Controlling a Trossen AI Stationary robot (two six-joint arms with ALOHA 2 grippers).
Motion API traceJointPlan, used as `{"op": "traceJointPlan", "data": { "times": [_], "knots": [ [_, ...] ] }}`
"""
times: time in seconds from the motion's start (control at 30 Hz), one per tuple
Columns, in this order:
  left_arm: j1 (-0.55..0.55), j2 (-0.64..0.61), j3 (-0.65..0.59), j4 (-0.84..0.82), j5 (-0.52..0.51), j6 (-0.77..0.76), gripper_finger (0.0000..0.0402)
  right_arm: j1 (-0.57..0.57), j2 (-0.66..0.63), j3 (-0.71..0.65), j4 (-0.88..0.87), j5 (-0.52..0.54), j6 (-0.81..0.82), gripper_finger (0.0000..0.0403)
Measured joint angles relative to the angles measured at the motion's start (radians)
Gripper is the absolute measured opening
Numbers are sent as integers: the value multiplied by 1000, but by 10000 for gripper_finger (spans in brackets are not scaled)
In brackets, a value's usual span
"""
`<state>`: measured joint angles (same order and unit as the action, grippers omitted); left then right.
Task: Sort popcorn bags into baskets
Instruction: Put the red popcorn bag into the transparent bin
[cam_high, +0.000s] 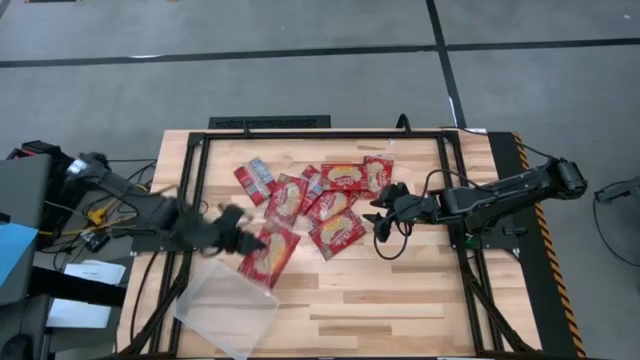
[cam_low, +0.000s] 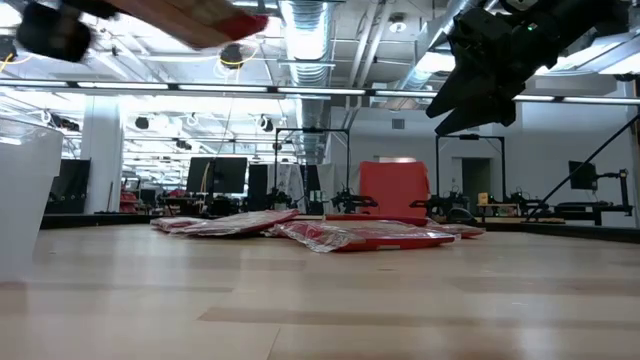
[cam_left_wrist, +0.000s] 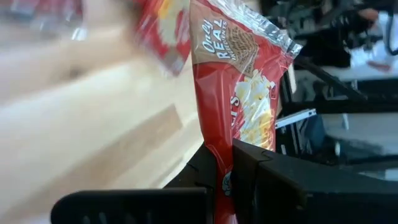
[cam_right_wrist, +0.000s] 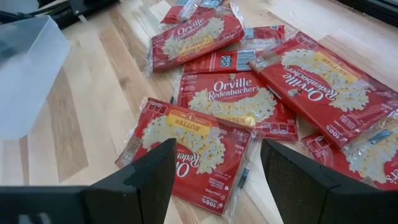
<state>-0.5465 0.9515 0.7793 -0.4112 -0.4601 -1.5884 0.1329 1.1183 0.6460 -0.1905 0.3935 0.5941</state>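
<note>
My left gripper (cam_high: 248, 238) is shut on one red popcorn bag (cam_high: 272, 252), held in the air left of the pile and just beyond the clear tray (cam_high: 228, 310). The low view shows this bag (cam_low: 200, 22) high above the table. Several more red bags (cam_high: 330, 195) lie flat and overlapping at mid-table. My right gripper (cam_high: 378, 225) hovers open over the pile's right side, touching nothing. In the right wrist view its fingers (cam_right_wrist: 214, 177) stand above a bag with the butter label (cam_right_wrist: 193, 149). The tray (cam_right_wrist: 28, 68) holds nothing that I can see. My left gripper (cam_left_wrist: 227, 177) pinches the bag by one short end (cam_left_wrist: 219, 163) between its two fingers. It comes slanting down from the table's left side. The bag (cam_left_wrist: 239, 87) is lifted clear and sticks out beyond the fingertips, with its crimped far end (cam_left_wrist: 273, 34) free.
A black metal frame (cam_high: 195, 190) runs around the wooden table top. Cables and boxes (cam_high: 95, 215) sit off the left edge, and striped tape (cam_high: 545, 230) marks the right edge. Bare wood (cam_high: 400, 300) spreads over the near right part of the table.
</note>
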Motion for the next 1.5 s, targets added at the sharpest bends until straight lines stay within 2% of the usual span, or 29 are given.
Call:
{"op": "traceJointPlan", "data": {
  "times": [0.07, 0.13, 0.27, 0.43, 0.6, 0.77, 0.97, 1.1, 1.37, 1.5],
  "knots": [
    [-124, 23, 0, -47, -93, -128, 1, 0, 0, 0, 2, 0, 0, 260],
    [-222, 54, 0, -58, -137, -226, 1, -3, 0, 0, 1, -1, -1, 260],
    [-363, 110, 0, -68, -127, -352, 0, -15, 0, 0, -2, -1, -1, 260],
    [-452, 208, 1, -72, -85, -490, 0, -32, 0, 0, -3, -2, -1, 260],
    [-479, 318, 1, -26, -15, -585, 4, -32, 0, 0, -3, -3, -1, 260],
    [-491, 399, 1, 61, 8, -594, 5, -32, 0, 0, -3, -3, 0, 260],
    [-491, 469, 1, 28, 35, -635, 6, -32, 0, 0, -3, -2, 0, 260],
    [-489, 493, 1, -3, 43, -683, 19, -32, 0, 0, -2, -2, 0, 260],
    [-483, 498, 1, 16, 36, -652, 29, -32, 0, 0, -1, -2, 0, 260],
    [-481, 498, 1, 21, 36, -651, 65, -32, 0, 0, 0, -2, 0, 260]
  ]
}}
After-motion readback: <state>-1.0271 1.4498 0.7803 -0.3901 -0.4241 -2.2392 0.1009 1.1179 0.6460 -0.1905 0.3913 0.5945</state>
